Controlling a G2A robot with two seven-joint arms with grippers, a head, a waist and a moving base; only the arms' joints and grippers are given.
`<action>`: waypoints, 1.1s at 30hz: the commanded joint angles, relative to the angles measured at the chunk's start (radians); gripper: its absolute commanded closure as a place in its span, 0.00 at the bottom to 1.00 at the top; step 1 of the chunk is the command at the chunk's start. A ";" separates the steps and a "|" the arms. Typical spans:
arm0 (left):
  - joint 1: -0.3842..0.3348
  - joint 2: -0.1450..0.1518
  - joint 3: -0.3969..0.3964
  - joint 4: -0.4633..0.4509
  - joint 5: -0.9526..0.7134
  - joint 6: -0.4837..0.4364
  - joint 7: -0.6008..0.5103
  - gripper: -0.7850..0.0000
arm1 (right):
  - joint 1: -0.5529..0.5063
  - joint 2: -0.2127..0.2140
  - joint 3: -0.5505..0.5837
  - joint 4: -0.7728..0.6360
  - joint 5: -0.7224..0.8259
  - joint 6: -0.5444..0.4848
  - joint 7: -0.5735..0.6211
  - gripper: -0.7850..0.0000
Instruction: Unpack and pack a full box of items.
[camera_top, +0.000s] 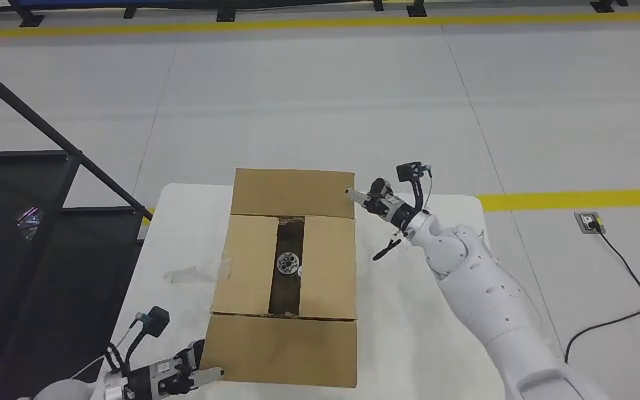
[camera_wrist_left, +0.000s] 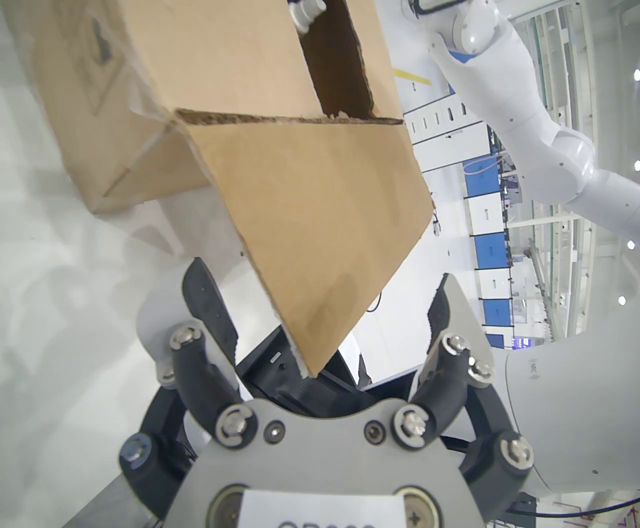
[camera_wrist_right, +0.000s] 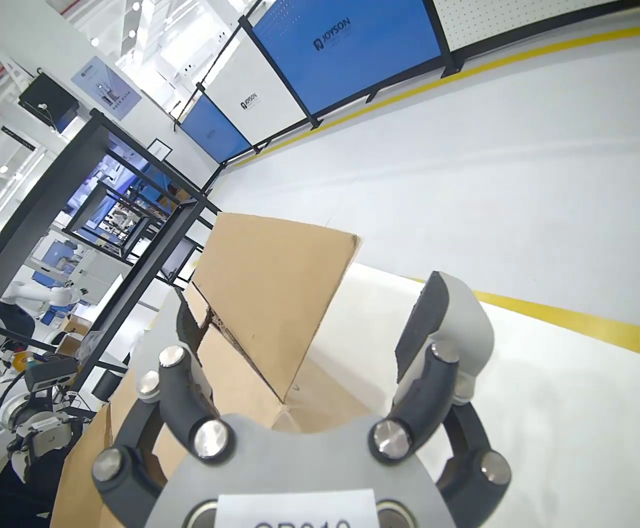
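The box is sitting on the worktop, its middle flaps nearly shut over a round thing inside; the left tool is hanging wide open around a corner of the near flap, gripping nothing; the right tool is hanging wide open at a corner of the far flap, gripping nothing; a pinch so near the corner could be slipping off, or tugging could be sliding the box.

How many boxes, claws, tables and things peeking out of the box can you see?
Cardboard box: 1
Claws: 2, the left claw and the right claw
White table: 1
White item showing through the gap between the box flaps: 1
Total: 5
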 joint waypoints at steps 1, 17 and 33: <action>-0.001 0.011 0.016 0.002 -0.028 0.003 -0.003 0.00 | 0.015 -0.016 -0.011 0.052 0.068 -0.069 0.033 0.00; -0.049 0.072 0.052 0.060 -0.282 0.005 -0.001 0.00 | 0.103 -0.080 0.034 0.286 0.581 -0.365 0.453 0.00; -0.080 0.049 0.124 -0.023 -0.163 0.199 0.434 0.00 | 0.019 -0.013 0.023 0.019 0.824 -0.365 0.651 0.00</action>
